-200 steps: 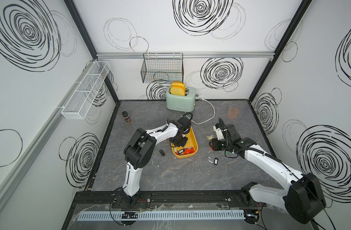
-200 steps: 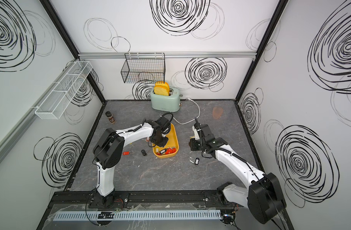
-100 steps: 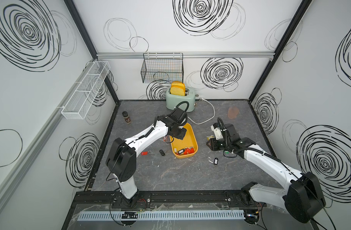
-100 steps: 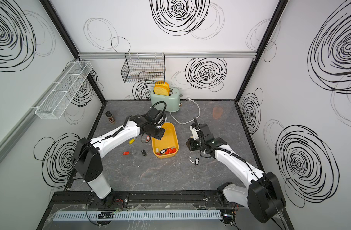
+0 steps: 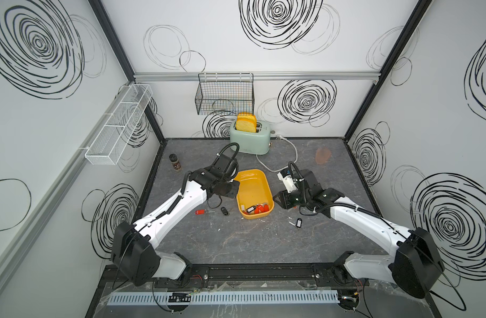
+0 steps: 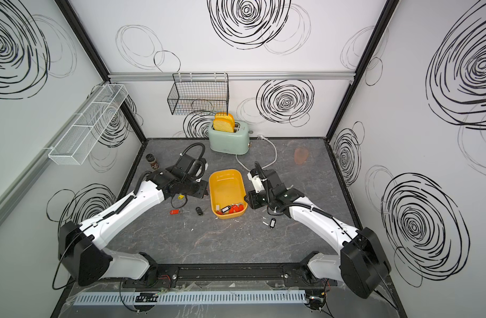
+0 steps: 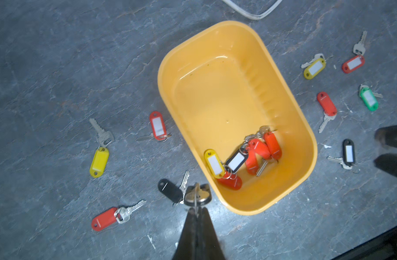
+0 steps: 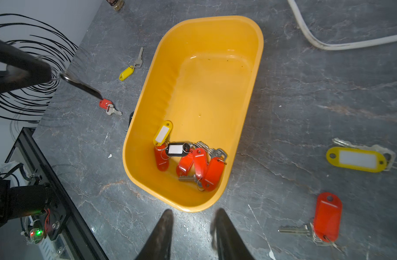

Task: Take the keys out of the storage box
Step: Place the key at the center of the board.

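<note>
Tabletop point(image 5: 236, 242) of grey stone filled the cell floor, and, calling the back wall twelve o'clock, the mint toaster point(image 5: 250, 139) sat at twelve with toast standing in its slot. Dead centre lay the storage box point(image 5: 252, 184), yellow, its long side running twelve to six. At its nine o'clock hung the left gripper point(image 7: 196, 208), jaws pressed tight on a held key point(image 7: 197, 195), pinched right at the tips! Over at four o'clock the right gripper point(image 8: 194, 212) hovered with jaws parted and nothing between them, tips just off the box's rim. Down in the box's six o'clock end the keys point(image 7: 249, 157) huddled in one heap: mostly red tags, one yellow, one black. Out on the stone lay loose ones: a red-tagged key point(image 5: 200, 212) and a black-tagged key point(image 5: 223, 211) at eight o'clock of the box, and a labelled black key point(image 5: 299, 223) farther out at four.
</note>
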Tool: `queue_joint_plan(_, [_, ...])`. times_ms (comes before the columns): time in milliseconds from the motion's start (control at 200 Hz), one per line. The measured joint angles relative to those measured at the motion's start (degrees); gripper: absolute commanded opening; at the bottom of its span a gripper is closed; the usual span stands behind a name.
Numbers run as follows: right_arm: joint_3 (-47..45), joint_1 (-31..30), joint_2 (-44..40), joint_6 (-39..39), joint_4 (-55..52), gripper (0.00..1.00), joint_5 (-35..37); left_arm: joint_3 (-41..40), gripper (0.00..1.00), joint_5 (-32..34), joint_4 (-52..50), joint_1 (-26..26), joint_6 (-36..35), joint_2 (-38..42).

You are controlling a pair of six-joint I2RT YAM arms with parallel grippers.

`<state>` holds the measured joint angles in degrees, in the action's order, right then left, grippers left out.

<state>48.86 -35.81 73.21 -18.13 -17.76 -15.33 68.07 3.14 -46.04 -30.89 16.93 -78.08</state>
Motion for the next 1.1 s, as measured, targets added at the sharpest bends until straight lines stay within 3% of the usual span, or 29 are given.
queue_joint_plan(250, [0.20,-0.02,1.84,0.07,0.42,0.35,0.02,-12.22,0.00,1.92,-3.45,2.89,5.16,7.61])
queue_joint_plan(460, [0.20,0.00,2.84,0.20,0.46,0.35,0.09,-20.09,0.00,0.70,-4.46,2.40,9.66,10.97])
queue_joint_plan(995, [0.22,0.00,3.56,0.66,0.63,0.35,0.37,-25.81,0.02,-4.39,-0.66,-4.94,16.02,5.09])
queue_joint_plan(1025, [0.24,0.00,3.67,0.66,0.63,0.35,0.37,-25.97,0.09,-4.66,-0.26,-5.40,16.20,4.68])
queue_joint_plan(1096, [0.35,0.00,4.13,0.76,0.63,0.36,0.37,-26.08,0.13,-5.18,0.28,-6.29,16.65,3.89])
